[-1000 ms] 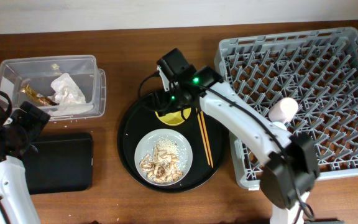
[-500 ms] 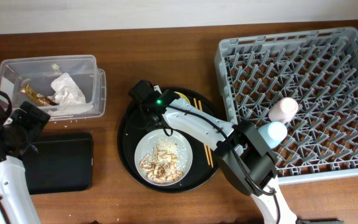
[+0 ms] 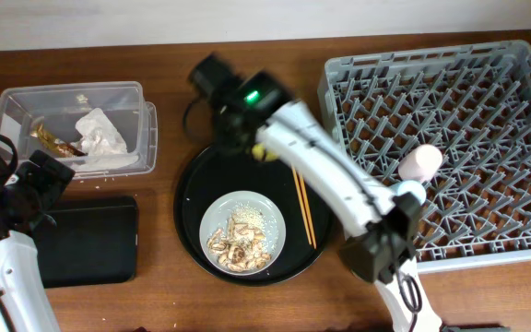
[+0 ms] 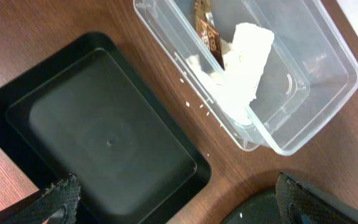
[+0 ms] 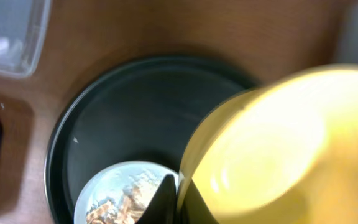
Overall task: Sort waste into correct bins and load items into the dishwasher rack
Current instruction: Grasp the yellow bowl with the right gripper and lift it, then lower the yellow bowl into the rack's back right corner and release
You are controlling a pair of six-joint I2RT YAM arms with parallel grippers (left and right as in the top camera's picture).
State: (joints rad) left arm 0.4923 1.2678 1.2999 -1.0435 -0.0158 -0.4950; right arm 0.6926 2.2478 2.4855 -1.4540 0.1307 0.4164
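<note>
R gripper (image 5: 179, 196) has the yellow bowl (image 5: 266, 149) by its rim, jaws pinching the wall w/ one finger outside and one inside. The bowl hangs tilted in the air over the round black tray (image 3: 192, 198). From overhead only a sliver of yellow shows under the arm. It looks like hard plastic or melamine: prob. light, stiff, not fragile, but glossy, so a thin rim pinch could slip or let it swing. The rim is the only sensible hold, since the body is too wide for the jaws. It wants a slow carry to the dishwasher rack (image 3: 431, 51), where the pink cup (image 3: 419, 163) and light-blue cup (image 3: 409, 192) sit among the pegs. The plate (image 3: 242, 231) w/ food scraps (image 3: 238, 242) and the chopsticks (image 3: 302, 207) are on the round tray. L gripper (image 4: 182, 199) is empty w/ jaws spread wide, above the black rectangular tray (image 4: 104, 143), beside the clear tub (image 4: 328, 68) holding the napkin (image 4: 244, 53) and wrapper (image 4: 209, 34).
</note>
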